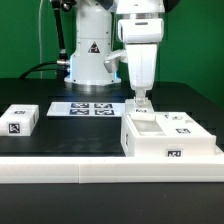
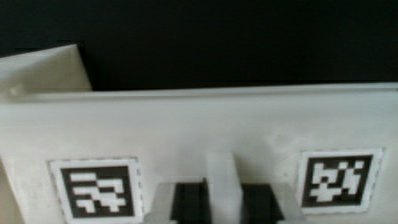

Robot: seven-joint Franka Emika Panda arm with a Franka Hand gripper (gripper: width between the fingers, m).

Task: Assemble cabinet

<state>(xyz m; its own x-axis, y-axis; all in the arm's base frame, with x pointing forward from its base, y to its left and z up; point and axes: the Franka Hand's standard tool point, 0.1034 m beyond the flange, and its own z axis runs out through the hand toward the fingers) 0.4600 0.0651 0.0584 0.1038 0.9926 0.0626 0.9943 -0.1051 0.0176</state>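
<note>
The cabinet [image 1: 168, 140] is a large white box with black-and-white tags, lying at the exterior view's right near the front of the table. My gripper [image 1: 142, 103] points straight down at its back left edge. In the wrist view a separate white part fills the lower frame as a white wall with a tag on each side. My gripper [image 2: 217, 200] has its two dark fingers [image 2: 185, 205] close together, with a thin white upright rib of that part between them. The jaws look shut on that rib. The inside of the cabinet is mostly hidden.
A small flat white tagged block [image 1: 20, 122] lies at the exterior view's left. The marker board [image 1: 92, 108] lies in the middle, in front of the robot base [image 1: 90, 60]. A long white rail [image 1: 100, 170] runs along the front edge.
</note>
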